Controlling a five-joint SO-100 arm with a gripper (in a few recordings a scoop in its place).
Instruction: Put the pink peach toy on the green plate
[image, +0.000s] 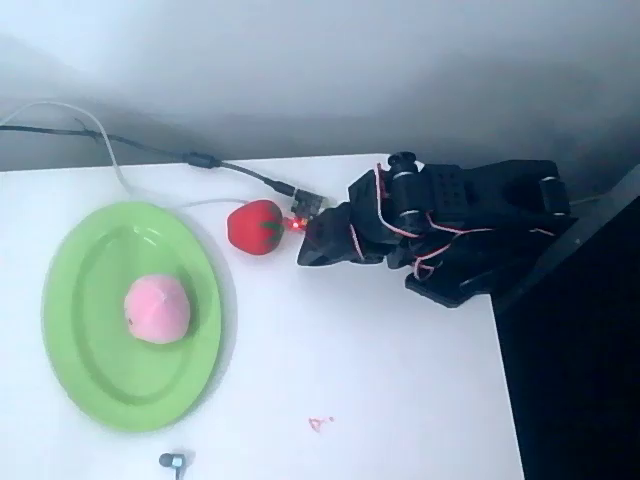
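I am watching through one overhead view, looking down on the white table (380, 380) from a moderate height. It is taking in the green plate (80, 350) at the left, the folded arm (440, 230) at the upper right, and grey wall along the top.

Peach (157, 309): soft, matt pink plush. Plate (85, 375): smooth light-green plastic, slight sheen. Strawberry (254, 226): red, faintly glossy. Table (380, 380): smooth, matt white surface. Arm (450, 235): matt black plastic with red and white wires. Cables (120, 160): smooth sheathing, black and white.
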